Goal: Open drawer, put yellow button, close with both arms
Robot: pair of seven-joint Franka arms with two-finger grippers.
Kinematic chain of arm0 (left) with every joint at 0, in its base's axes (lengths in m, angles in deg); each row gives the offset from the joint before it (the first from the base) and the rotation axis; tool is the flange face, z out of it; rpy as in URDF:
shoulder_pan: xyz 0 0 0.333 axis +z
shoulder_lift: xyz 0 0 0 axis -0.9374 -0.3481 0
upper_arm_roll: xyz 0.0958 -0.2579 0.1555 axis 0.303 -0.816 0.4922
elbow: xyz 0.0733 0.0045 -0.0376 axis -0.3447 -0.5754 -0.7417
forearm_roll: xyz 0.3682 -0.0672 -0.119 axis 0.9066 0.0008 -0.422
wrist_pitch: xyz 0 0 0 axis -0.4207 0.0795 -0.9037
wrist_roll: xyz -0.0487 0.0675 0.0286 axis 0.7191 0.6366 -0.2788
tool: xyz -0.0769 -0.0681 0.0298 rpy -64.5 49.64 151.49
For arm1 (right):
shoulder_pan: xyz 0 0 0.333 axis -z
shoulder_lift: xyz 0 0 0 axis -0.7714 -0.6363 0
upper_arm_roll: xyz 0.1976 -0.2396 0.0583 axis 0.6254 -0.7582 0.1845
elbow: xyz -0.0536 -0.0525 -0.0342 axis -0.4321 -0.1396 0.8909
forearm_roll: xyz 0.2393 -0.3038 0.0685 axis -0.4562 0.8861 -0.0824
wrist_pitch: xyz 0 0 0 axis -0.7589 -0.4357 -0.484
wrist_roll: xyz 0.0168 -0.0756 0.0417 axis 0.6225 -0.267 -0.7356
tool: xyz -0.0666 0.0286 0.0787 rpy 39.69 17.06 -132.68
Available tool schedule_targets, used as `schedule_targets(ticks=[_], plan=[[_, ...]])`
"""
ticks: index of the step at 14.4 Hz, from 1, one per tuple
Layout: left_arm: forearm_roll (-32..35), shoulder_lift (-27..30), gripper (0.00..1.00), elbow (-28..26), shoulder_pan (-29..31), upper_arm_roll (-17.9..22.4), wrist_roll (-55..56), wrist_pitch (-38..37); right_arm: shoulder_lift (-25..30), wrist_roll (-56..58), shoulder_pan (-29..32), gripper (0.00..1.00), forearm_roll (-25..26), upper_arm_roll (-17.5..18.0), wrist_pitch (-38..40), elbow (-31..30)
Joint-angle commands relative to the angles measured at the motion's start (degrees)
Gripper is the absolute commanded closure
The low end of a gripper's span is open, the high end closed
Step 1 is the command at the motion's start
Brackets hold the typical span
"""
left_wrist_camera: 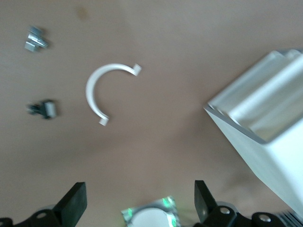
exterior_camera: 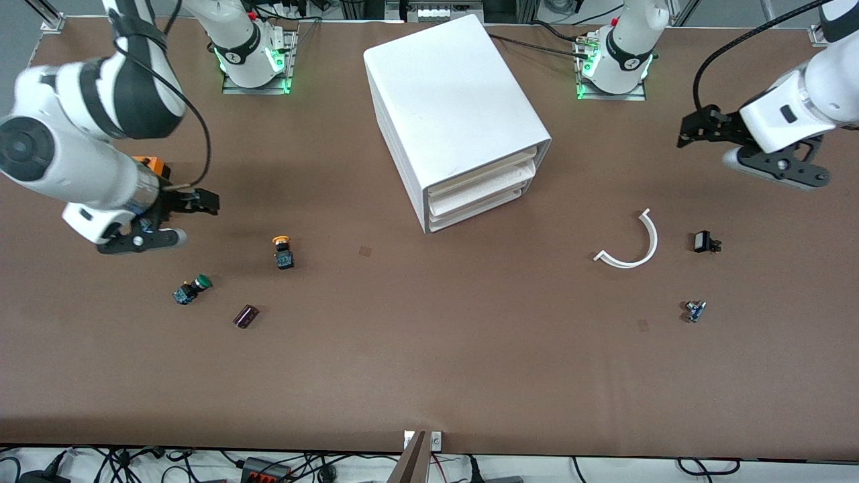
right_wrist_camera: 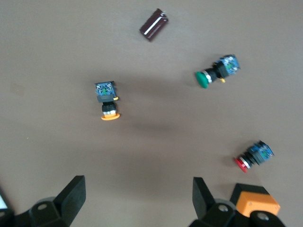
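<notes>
Both grippers hang open above the table: left gripper (left_wrist_camera: 137,203), right gripper (right_wrist_camera: 137,201); drawer (exterior_camera: 480,176) closed; yellow button (exterior_camera: 282,252) lying free.

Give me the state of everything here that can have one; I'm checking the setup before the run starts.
top drawer: shut, as are the two below it.
yellow button: on the table, lying on its side, untouched.
green button: on its side.
red button: on its side.
left tool: open, empty, in the air.
right tool: open, empty, above the table.
</notes>
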Motion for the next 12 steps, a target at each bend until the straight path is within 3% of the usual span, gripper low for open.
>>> schedule_targets(ticks=[1,4,8,12], plan=[[-6.0,-4.2,0.0,0.9,-1.7,0.0,-1.3,-2.6,-3.7,0.4,-3.0,0.0,-0.2,0.0,-2.8,0.2],[-15.6,-8.8,0.0,0.3,-1.6,0.0,-7.1,-2.6,-7.1,0.5,-3.8,0.0,-1.1,0.1,-4.1,0.1],[-33.3,-19.0,0.0,-0.4,-1.7,0.0,-11.2,1.3,-13.4,0.5,-5.7,0.0,-2.1,0.1,-11.0,-0.1],[-47.4,-23.4,0.0,-7.6,-2.1,-1.3,-26.7,9.1,-18.1,0.5,-5.9,0.0,-2.2,0.6,-14.7,-0.2]])
